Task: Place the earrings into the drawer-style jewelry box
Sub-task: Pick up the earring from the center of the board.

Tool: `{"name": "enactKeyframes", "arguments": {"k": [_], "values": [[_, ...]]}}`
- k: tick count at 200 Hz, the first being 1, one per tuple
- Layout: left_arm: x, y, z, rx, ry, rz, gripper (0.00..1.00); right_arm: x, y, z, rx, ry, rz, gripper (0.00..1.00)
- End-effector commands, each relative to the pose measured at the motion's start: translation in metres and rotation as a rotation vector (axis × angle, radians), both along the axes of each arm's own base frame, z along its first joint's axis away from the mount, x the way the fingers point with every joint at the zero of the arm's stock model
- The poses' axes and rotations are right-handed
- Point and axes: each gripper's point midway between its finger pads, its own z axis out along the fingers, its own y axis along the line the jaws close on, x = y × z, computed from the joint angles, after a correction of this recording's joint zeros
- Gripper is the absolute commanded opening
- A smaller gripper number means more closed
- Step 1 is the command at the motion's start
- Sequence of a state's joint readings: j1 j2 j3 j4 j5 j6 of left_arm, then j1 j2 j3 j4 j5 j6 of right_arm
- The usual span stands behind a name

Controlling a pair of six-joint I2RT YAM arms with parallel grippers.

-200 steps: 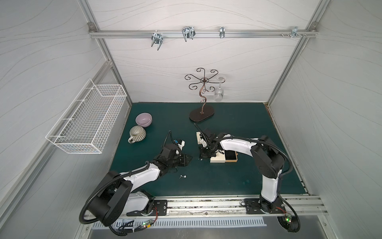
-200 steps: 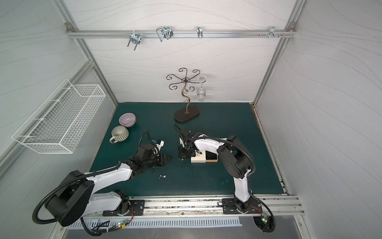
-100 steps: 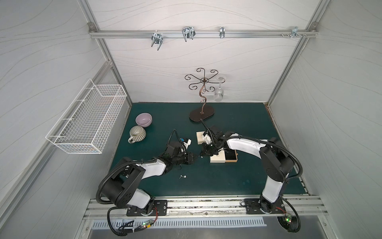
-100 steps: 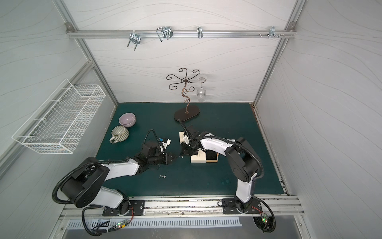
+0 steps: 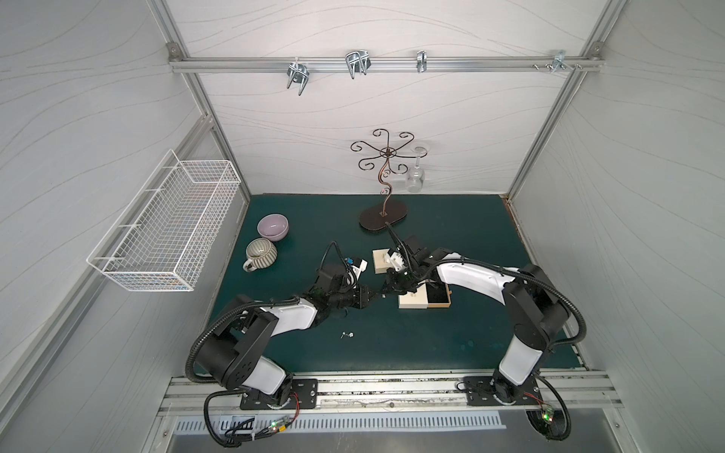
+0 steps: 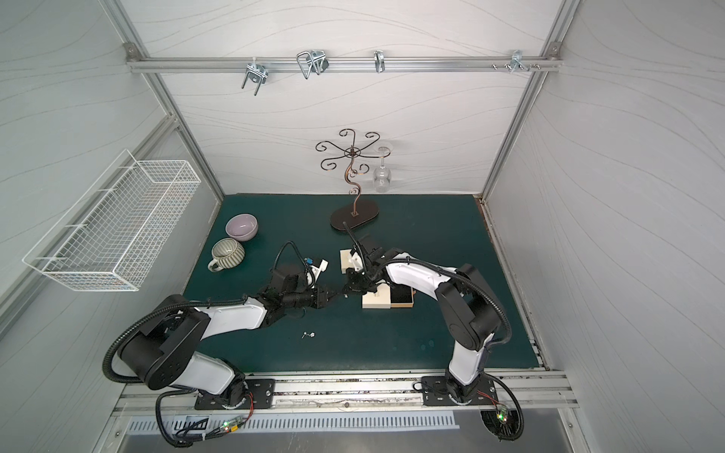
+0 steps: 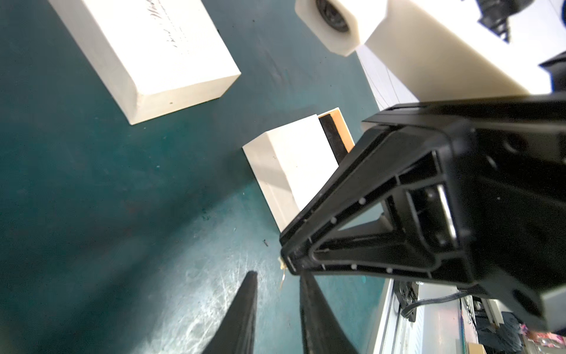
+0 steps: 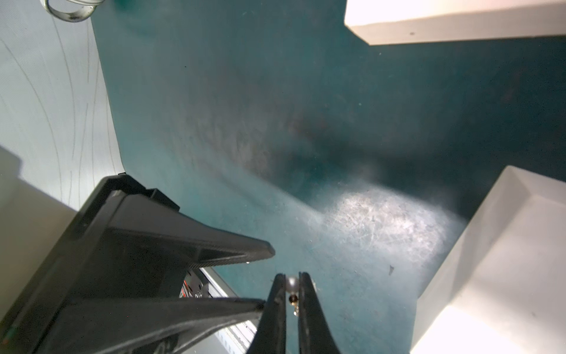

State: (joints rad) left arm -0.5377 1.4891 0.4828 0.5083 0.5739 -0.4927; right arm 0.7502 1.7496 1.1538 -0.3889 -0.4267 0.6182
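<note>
One pearl-headed earring point(image 8: 292, 283) sits pinched at the very tips of the right gripper point(image 8: 291, 277). Its jaws are clamped on the bead, and the pin sticks out from the fingertips. Facing it tip to tip, the left gripper point(image 7: 278, 277) has its jaws parted, with nothing between them.

Such a stud is probably near weightless, hard and slick, so it could squirt free; the bead looks like the surest hold.

Just to the right, the drawer-style jewelry box point(image 5: 412, 306) lies with its dark drawer point(image 5: 438, 300) pulled out, its inside partly blocked by the arm. Nearer and to the left, a loose earring lies on the green mat point(image 5: 392, 353).
</note>
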Motion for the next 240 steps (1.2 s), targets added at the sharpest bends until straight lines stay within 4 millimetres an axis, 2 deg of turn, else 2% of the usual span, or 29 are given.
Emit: {"name": "enactKeyframes", "arguments": {"k": [1, 157, 231, 240], "values": [[0.006, -0.011, 0.019, -0.060, -0.085, -0.044, 0.26, 0.000, -0.001, 0.014, 0.032, -0.018, 0.004, 0.09], [0.004, -0.011, 0.021, -0.059, -0.103, -0.059, 0.18, -0.003, 0.000, 0.030, 0.072, -0.025, 0.016, 0.09], [0.003, -0.011, 0.028, -0.063, -0.123, -0.064, 0.10, -0.006, 0.001, 0.034, 0.089, -0.020, 0.017, 0.09], [0.003, -0.011, 0.028, -0.061, -0.122, -0.063, 0.03, -0.007, 0.001, 0.033, 0.089, -0.019, 0.017, 0.09]]}}
